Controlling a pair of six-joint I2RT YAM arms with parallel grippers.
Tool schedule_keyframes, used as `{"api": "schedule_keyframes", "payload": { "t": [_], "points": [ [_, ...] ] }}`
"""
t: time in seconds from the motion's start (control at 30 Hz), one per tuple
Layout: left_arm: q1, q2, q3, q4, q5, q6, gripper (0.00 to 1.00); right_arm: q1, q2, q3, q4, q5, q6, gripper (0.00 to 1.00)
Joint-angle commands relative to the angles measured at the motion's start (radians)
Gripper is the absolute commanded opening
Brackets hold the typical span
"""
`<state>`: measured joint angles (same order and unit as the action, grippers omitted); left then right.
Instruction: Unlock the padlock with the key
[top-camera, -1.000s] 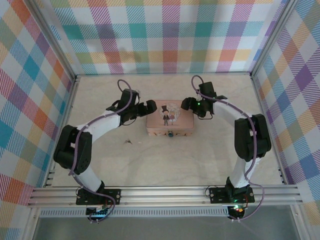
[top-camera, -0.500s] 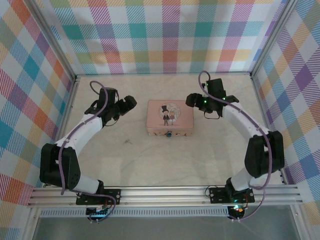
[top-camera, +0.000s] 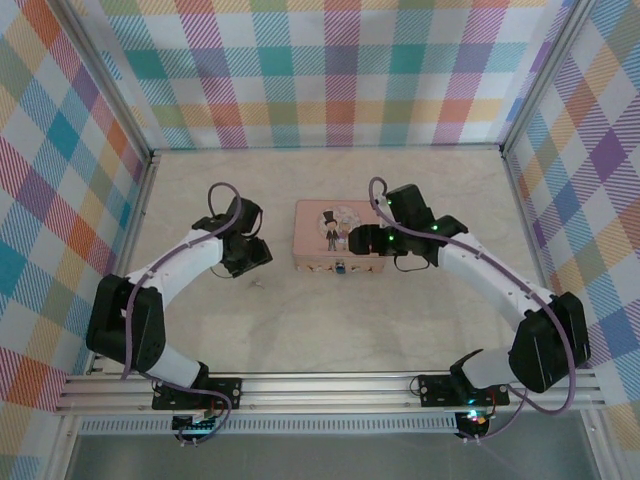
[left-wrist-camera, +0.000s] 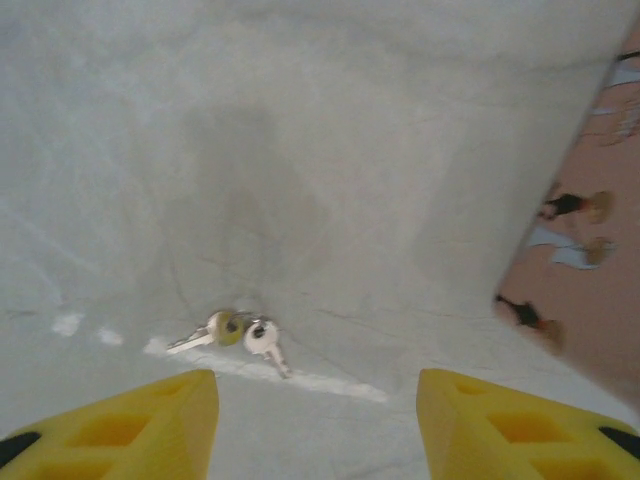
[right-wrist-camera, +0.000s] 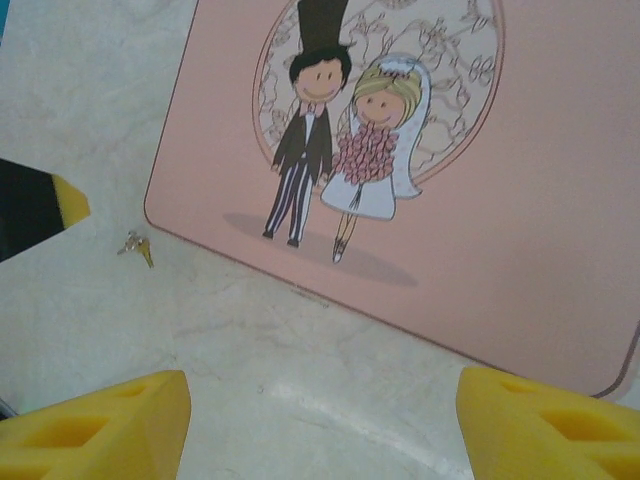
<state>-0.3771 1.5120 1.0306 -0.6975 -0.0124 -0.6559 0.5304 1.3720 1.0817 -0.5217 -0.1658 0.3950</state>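
Observation:
Two small silver keys on a ring lie on the table just ahead of my left gripper, which is open with nothing between its yellow fingers. From above, the keys rest slightly nearer than the left gripper. The tiny blue padlock hangs at the front edge of the pink tin. My right gripper hovers over the tin's right half. It is open, looking down on the tin's lid, with the keys off to the left.
The pink tin with the cartoon couple stands just right of the left gripper. A yellow and black fingertip of the left gripper shows at the left edge of the right wrist view. Plaid walls enclose the table.
The left arm swung away from the tin and down near the keys. The right gripper moved from the back right to over the tin's right side.

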Motion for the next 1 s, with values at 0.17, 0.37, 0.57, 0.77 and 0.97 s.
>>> {"api": "schedule_keyframes", "payload": {
  "t": [0.17, 0.37, 0.57, 0.77, 0.97],
  "points": [
    [-0.076, 0.089, -0.002, -0.053, -0.099, -0.115, 0.54, 0.011, -0.014, -0.033, -0.001, -0.011, 0.02, 0.71],
    [-0.085, 0.149, 0.001, -0.03, -0.14, -0.152, 0.5, 0.014, -0.017, -0.035, 0.0, -0.006, 0.024, 0.71],
    [-0.086, 0.195, 0.019, -0.02, -0.143, -0.149, 0.39, 0.014, -0.027, -0.04, -0.009, 0.016, 0.021, 0.71],
    [-0.095, 0.22, 0.007, -0.012, -0.141, -0.155, 0.38, 0.014, -0.022, -0.048, -0.004, 0.023, 0.025, 0.71],
    [-0.094, 0.255, 0.003, -0.016, -0.182, -0.144, 0.26, 0.014, -0.032, -0.056, 0.009, 0.016, 0.033, 0.71]
  ]
}}
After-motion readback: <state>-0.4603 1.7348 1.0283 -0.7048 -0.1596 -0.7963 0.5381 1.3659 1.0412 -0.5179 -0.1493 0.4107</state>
